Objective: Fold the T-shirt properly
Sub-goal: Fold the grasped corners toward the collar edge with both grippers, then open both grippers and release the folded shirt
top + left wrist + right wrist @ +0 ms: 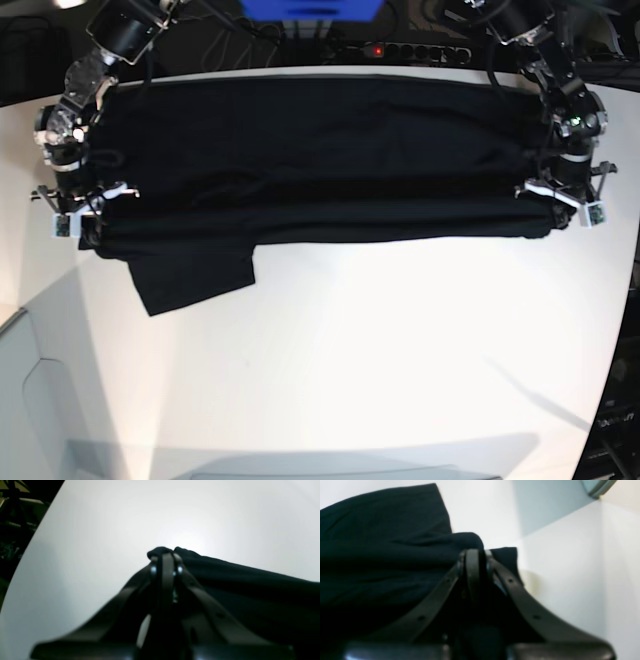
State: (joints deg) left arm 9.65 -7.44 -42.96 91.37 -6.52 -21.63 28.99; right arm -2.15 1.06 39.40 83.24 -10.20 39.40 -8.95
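from the base view i saw the whole t-shirt point(320, 165) stretched as a wide black band across the far half of the white table point(380, 350), strung between my two claws, with one sleeve hanging out of the near edge close to the right claw point(82, 222). no other view gave me that full span. neither wrist camera showed the print or a tag; the cloth looked plain black everywhere, with long soft creases running from claw to claw.

the left wrist view gave me what the base could not: the left claw point(165, 555) pinched fully together, a small bunch of black cloth point(250, 590) poking out just past its tips, the rest of the fabric trailing away to one side over bare table point(100, 542).

the right wrist view showed the right claw point(475, 552) likewise closed tight on a fold of the t-shirt point(382, 542), cloth humped over and just beyond its tips, and a flat corner of fabric lying farther off on the table point(557, 567).

in the base view the left claw point(565, 200) sat at the opposite end of the band from the right one, well apart.
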